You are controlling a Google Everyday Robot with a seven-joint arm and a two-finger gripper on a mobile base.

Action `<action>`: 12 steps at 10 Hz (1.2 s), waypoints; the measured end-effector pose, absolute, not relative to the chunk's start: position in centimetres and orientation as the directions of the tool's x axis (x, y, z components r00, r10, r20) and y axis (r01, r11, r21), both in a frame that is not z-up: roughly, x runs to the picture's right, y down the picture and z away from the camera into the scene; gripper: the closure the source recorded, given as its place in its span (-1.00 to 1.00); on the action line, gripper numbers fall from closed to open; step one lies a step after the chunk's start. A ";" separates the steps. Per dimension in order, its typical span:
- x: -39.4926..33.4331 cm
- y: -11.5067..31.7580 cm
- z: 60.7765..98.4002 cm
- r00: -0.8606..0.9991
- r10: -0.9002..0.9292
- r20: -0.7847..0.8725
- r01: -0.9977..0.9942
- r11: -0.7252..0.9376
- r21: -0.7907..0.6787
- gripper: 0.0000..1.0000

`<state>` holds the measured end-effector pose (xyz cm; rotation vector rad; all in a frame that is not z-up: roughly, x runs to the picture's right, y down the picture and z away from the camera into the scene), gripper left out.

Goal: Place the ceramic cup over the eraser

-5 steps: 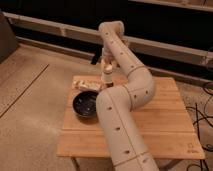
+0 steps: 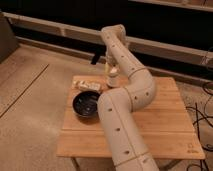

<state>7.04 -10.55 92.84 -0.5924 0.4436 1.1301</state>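
My gripper (image 2: pixel 112 70) hangs at the end of the arm over the back edge of the wooden table (image 2: pixel 165 120). It is shut on the ceramic cup (image 2: pixel 113 78), a small cream-white cylinder held just below it, well above the table top. The reddish-orange eraser does not show; the spot under the cup is hidden by the cup and my arm.
A wide black bowl (image 2: pixel 87 104) stands on the table's left side. A pale oblong block with dark marks (image 2: pixel 86 84) lies behind it near the back left corner. My thick arm (image 2: pixel 120 125) crosses the table's middle. Cables (image 2: pixel 204 125) lie on the floor at the right.
The gripper with the cup has shifted slightly right and down towards the table top. The bowl and the block have not moved.
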 end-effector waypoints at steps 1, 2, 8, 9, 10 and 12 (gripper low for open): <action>6.9 -10.7 93.1 0.368 0.712 -0.598 -0.929 0.300 -0.214 1.00; 6.4 -10.9 93.7 0.373 0.726 -0.579 -0.928 0.297 -0.225 1.00; 4.3 -10.4 95.6 0.436 0.734 -0.522 -0.898 0.316 -0.306 1.00; 4.2 -10.1 95.7 0.437 0.731 -0.523 -0.897 0.313 -0.312 1.00; 4.3 -9.7 95.8 0.440 0.724 -0.530 -0.895 0.312 -0.318 1.00; 4.9 -8.8 95.9 0.452 0.698 -0.555 -0.891 0.326 -0.316 1.00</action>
